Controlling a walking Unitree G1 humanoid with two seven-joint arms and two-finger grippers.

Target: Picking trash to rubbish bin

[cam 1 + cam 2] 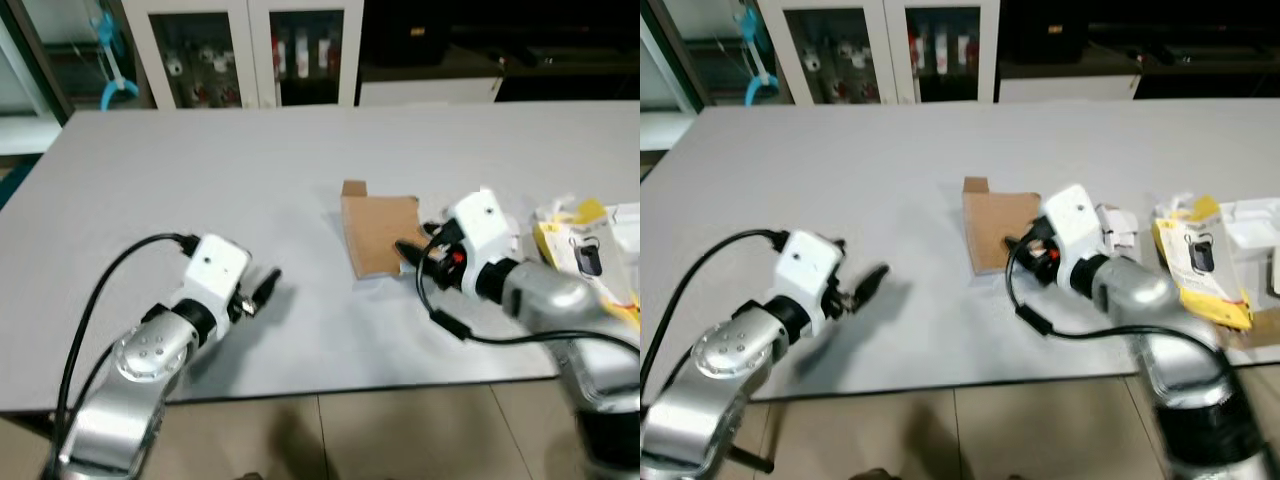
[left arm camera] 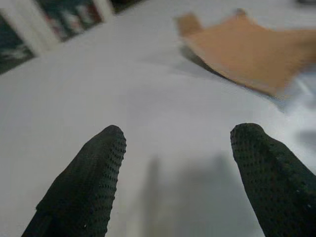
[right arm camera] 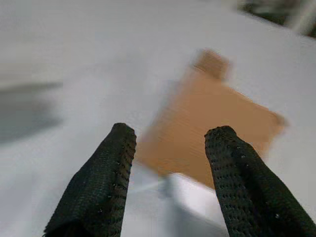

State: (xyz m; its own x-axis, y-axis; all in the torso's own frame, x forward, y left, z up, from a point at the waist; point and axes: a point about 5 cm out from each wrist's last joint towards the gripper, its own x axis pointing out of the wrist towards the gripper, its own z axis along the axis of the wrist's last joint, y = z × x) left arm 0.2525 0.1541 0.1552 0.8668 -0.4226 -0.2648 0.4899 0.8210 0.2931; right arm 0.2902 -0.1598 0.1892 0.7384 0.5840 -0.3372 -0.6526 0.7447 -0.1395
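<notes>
Right eye view: unreadable yellow packaging (image 1: 1198, 262)

Both silver arms reached forward, bent at the elbow. The left gripper (image 2: 173, 148) held its fingers (image 2: 86, 182) parted, gripping nothing. The right gripper (image 3: 170, 148) likewise had its fingers (image 3: 242, 182) spread apart and empty.

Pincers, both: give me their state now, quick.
Left pincer: open, holding nothing, above the table.
Right pincer: open, holding nothing, at the cardboard piece.
</notes>
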